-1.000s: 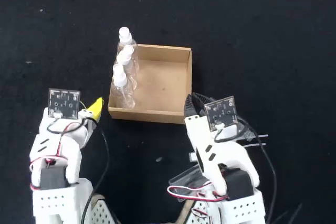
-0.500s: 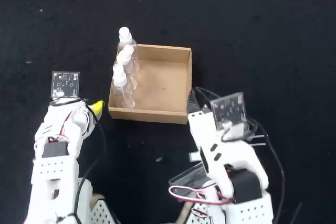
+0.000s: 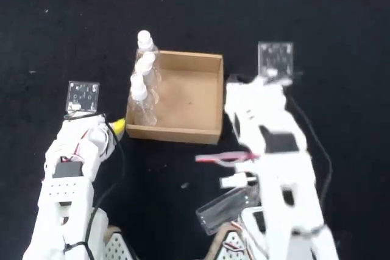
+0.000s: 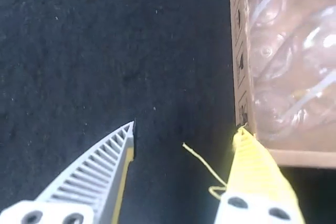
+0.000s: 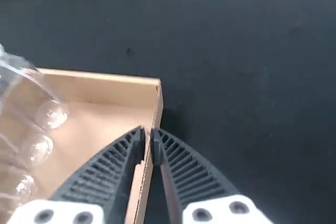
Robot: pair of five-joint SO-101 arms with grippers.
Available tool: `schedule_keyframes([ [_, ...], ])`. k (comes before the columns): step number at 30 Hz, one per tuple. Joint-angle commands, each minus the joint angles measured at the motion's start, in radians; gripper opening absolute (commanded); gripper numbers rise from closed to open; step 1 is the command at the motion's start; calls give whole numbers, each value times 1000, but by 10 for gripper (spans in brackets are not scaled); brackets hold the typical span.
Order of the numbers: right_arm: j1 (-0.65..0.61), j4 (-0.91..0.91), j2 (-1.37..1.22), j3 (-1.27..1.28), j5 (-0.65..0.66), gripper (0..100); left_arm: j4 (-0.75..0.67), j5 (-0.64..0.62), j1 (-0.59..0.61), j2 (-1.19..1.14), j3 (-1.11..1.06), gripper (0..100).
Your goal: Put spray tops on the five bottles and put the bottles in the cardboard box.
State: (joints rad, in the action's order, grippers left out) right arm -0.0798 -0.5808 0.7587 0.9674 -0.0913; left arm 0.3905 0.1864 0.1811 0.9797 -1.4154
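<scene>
Looking down from the high view, three capped bottles (image 3: 145, 83) stand inside the cardboard box (image 3: 190, 56), along the wall nearest the left arm. At the left wrist, the left gripper (image 4: 186, 128) gapes empty just beside that wall and could shove it. At the right wrist, the right gripper (image 5: 147, 130), closed on nothing, hovers over the opposite wall and might snag it.

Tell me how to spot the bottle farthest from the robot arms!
Find the open brown cardboard box on the black table. Three clear plastic bottles with white spray tops line one wall. Yours is the end one, at the corner away from the arms.
</scene>
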Motion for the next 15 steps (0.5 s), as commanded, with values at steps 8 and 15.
schedule_keyframes([
  [8,74,144,-552,-357,-75,15,-32,-31,-64,-2,1,209],
  [15,68,147,-751,-478,-75,15,-34,-31,-71,-9,-1,209],
])
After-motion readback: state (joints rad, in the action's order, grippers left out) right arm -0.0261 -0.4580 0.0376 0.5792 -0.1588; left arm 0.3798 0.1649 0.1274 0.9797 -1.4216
